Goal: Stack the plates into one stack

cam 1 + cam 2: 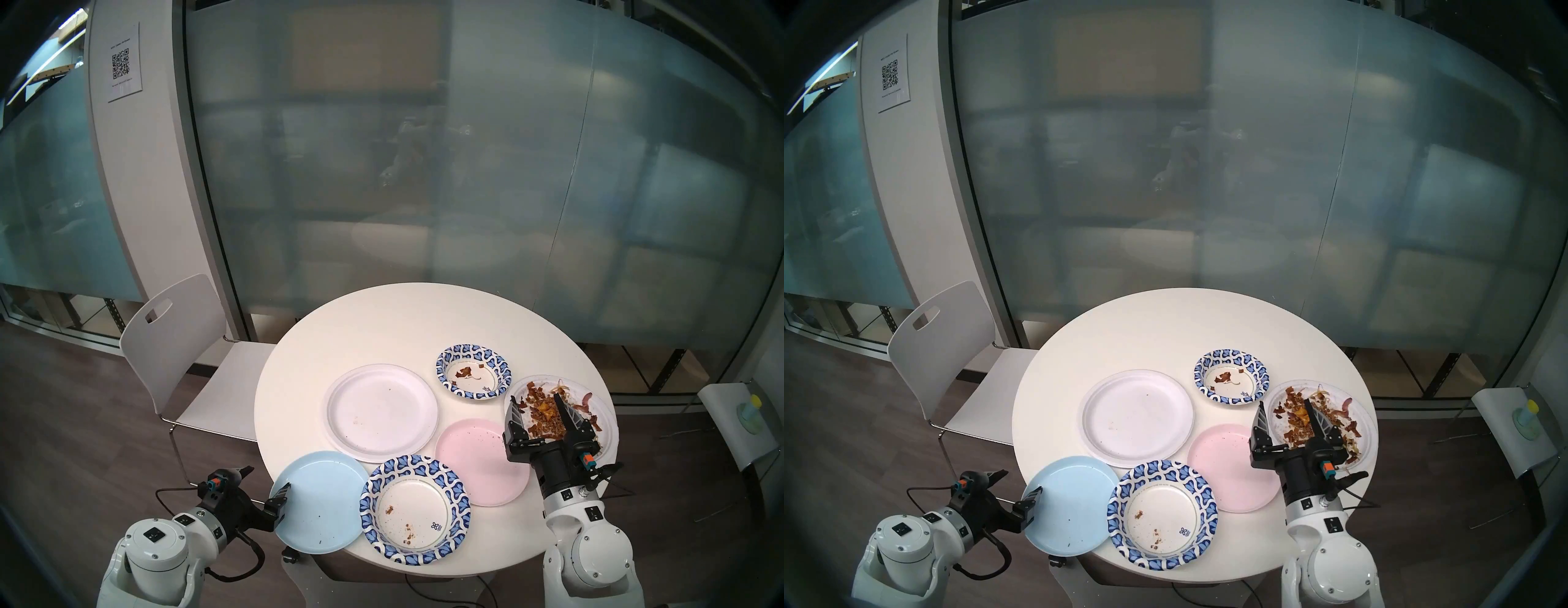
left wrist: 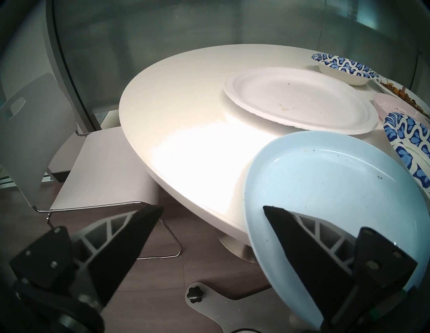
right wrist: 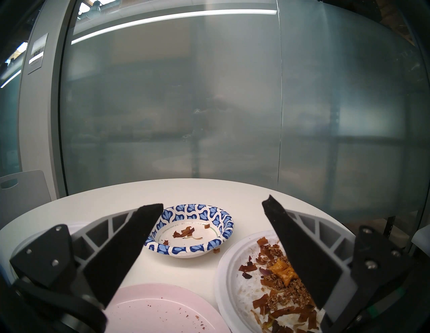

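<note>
Dim room, glare patch on table [image 2: 186, 148], fisheye-dark rims

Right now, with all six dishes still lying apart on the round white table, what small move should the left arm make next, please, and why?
Probably ease the open left gripper sideways so its fingers straddle the pale blue round plate's overhanging rim, then close. One finger already lies over that rim, the other hangs off the table, and nothing is held.

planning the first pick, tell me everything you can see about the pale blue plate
The pale blue plate is round, smooth and glossy, plastic-looking, with a shallow raised rim and a few dark specks inside. It lies at the white round table's near left edge, overhanging it. The patterned-rim plate overlaps its right rim. The open left claw has one finger over its rim.
</note>
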Tool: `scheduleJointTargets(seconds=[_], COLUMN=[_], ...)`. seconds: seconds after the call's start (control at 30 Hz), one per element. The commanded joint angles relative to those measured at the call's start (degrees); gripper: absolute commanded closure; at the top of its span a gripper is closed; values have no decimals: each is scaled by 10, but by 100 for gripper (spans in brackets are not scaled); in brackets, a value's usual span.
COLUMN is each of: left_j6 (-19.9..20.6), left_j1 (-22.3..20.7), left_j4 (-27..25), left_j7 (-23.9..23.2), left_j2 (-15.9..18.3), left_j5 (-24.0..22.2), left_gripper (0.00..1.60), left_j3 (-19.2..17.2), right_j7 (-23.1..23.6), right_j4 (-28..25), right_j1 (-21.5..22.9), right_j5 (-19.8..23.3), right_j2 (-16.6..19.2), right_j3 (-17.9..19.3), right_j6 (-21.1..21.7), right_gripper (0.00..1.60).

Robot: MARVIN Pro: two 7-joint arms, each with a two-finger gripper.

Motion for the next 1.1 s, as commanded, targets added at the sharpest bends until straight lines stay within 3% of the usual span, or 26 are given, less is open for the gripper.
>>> scheduleJointTargets(seconds=[0.0,0.43,0.47,0.63,0.7,0.9,1.07], left_j6=[-10,-18,-18,-20,-21,-20,-18], left_j1=[9,16,17,19,19,21,23], left_j4=[-4,-4,-4,-5,-4,-7,-9], left_j7=[0,4,4,5,6,7,8], left_j2=[-1,-1,-1,0,1,0,0], left_j5=[2,7,7,11,12,17,18], left_gripper=[4,10,21,31,57,58,88], left_j3=[1,4,5,9,10,13,14], right_j7=[0,0,0,0,0,0,0], right_j4=[-12,-12,-12,-12,-12,-12,-12], right_j1=[1,1,1,1,1,1,1], right_j5=[0,0,0,0,0,0,0], right_j2=[0,0,0,0,0,0,0], right_j3=[0,0,0,0,0,0,0], right_j6=[-2,-2,-2,-2,-2,-2,-2], right_gripper=[0,0,0,0,0,0,0])
